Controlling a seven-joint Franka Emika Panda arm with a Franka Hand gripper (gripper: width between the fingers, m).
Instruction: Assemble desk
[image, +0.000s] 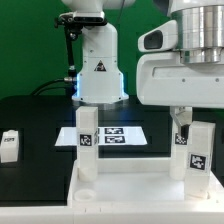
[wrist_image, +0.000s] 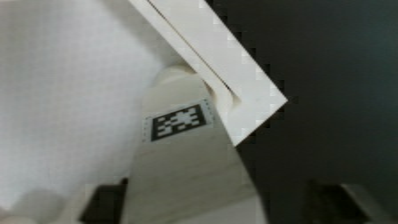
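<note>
The desk's white tray-like top lies at the front of the table. Three white square legs stand upright in it, one on the exterior view's left and two on its right, all bearing marker tags. My gripper hangs over the top end of one of the right legs. In the wrist view that leg runs between my fingers, and its tag shows near the top's rim. The jaws stand open around the leg: one finger is close to it, and a dark gap shows on the other side.
Another loose white leg lies on the black table at the exterior view's left. The marker board lies behind the desk top. The arm's white base stands at the back.
</note>
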